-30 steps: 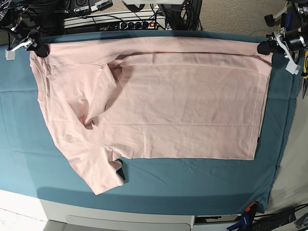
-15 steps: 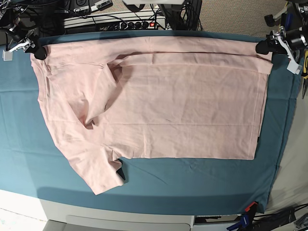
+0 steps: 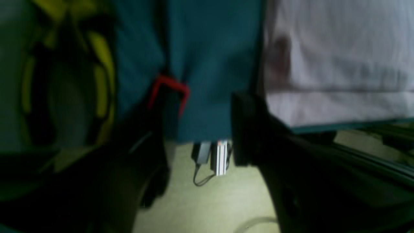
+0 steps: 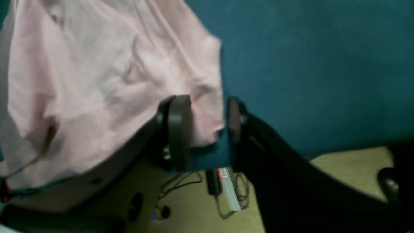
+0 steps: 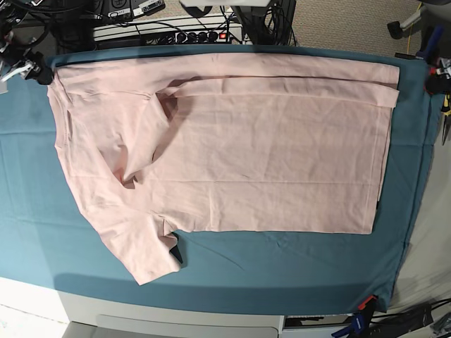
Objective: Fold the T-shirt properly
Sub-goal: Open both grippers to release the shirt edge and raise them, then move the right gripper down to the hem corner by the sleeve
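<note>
The T-shirt (image 5: pixel 225 155) lay spread flat on the table cloth (image 5: pixel 296 260), its far edge folded over. The right gripper (image 4: pixel 203 129) stood parted and empty astride the shirt's far neck-side corner. The left gripper (image 3: pixel 197 129) gaped, empty, just beside the far hem corner.

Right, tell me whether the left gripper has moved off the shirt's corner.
Yes. In the base view the left gripper has pulled away, outward past the teal cloth's edge, clear of the T-shirt corner.
</note>
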Available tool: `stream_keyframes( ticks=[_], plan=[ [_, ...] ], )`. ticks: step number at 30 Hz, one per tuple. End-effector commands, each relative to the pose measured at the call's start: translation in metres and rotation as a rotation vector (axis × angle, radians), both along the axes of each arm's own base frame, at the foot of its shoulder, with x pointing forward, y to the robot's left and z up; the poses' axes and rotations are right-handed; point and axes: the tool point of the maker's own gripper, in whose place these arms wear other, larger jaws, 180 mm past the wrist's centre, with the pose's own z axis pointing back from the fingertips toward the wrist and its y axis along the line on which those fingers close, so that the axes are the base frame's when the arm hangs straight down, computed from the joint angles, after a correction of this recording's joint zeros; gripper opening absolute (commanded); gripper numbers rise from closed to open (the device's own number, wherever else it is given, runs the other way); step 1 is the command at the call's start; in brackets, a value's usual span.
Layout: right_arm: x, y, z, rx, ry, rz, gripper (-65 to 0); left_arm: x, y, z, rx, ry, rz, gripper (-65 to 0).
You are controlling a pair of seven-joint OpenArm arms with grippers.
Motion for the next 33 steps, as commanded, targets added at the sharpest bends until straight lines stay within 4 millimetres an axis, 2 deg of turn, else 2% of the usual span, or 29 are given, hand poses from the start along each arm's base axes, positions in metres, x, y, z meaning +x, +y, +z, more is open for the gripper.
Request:
stream_keyframes(
  ticks=[1,9,14,20,24,29,33],
  plan=[
    [0.012,-0.017,0.023,-0.053,-0.054,-0.002,-45.3,0.009,0.008,0.016,0.019,-0.043,-0.009,-37.3],
    [0.032,-0.038,0.053,-0.094,-0.157,-0.047,-45.3,0.014,0.008,0.023,0.02,-0.061,-0.02,-37.3],
    [0.059,-0.046,0.078,-0.123,-0.24,-0.047,-45.3,0.021,0.002,0.032,0.039,-0.09,-0.054,-37.3],
    [0.105,-0.057,0.114,-0.191,-0.37,-0.063,-45.3,0.051,-0.005,0.056,0.079,-0.188,-0.102,-37.5],
    [0.143,-0.05,0.123,-0.251,-0.388,-0.021,-45.3,0.083,-0.006,0.066,0.126,-0.24,-0.107,-37.5],
    [0.202,-0.029,0.132,-0.402,-0.384,0.095,-45.3,0.119,-0.027,0.062,0.171,-0.267,-0.175,-37.5],
    [0.25,-0.025,0.148,-0.591,-0.342,0.096,-45.3,0.142,-0.048,0.052,0.221,-0.257,-0.253,-37.5]
  ],
)
